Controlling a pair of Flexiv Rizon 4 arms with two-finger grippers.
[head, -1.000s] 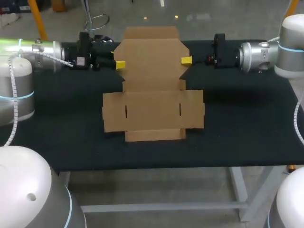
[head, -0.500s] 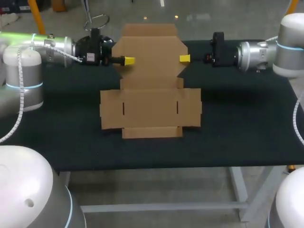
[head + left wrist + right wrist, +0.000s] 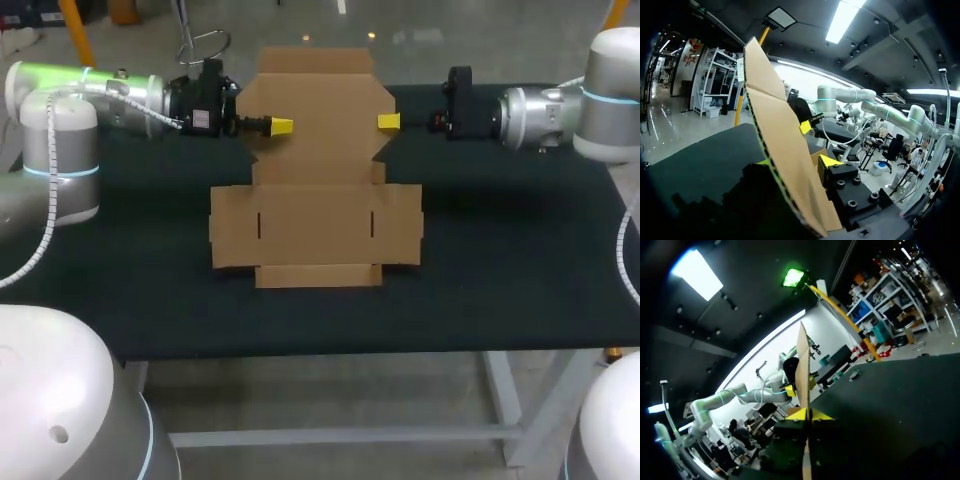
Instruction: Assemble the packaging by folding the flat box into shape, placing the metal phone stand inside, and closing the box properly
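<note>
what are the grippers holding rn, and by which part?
Only the right gripper holds the cardboard box by its rear lid panel. The left gripper is still closing around the panel's left side edge and the right gripper pinches its right side edge.

The flat box (image 3: 315, 225) is matt brown cardboard, its cut edge rough and corrugated. The surface (image 3: 510, 270) wears a dark, matt, cloth-like cover.

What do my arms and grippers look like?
The left arm and right arm are silver-white, with rounded joints and blue rings; the left shows a green sheen. A white coiled cable trails from each. The left gripper and right gripper are black with yellow tips.
</note>
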